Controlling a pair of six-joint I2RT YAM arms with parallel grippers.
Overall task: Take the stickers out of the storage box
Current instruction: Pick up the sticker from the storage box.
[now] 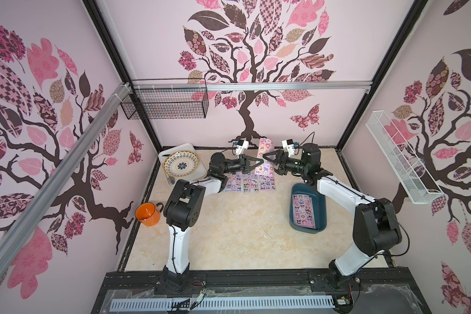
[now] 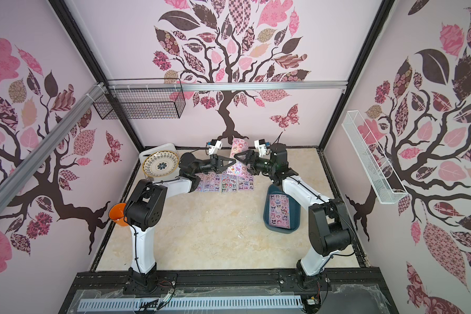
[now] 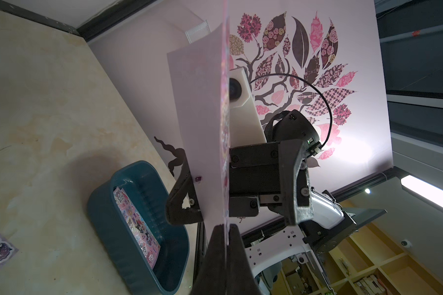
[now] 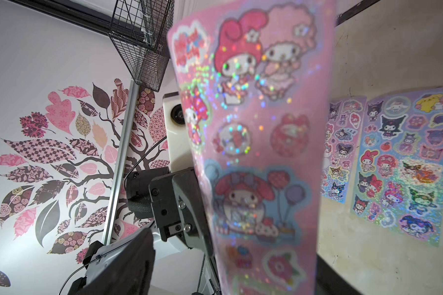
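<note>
sticker sheets seen: five. one held sheet stands upright over the far side of the table, clamped at one edge between the closed fingers of the left gripper. three flat sheets lie in a row beneath. one boxed sheet lies in the storage box. right gripper: fingers apart, one on either side of the held sheet. both wrist views show this, the left one along with the sheet's blank back. the right wrist view shows its printed face, blurred.

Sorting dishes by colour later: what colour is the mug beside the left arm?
The mug is orange with a dark handle, clearest in a top view.
</note>
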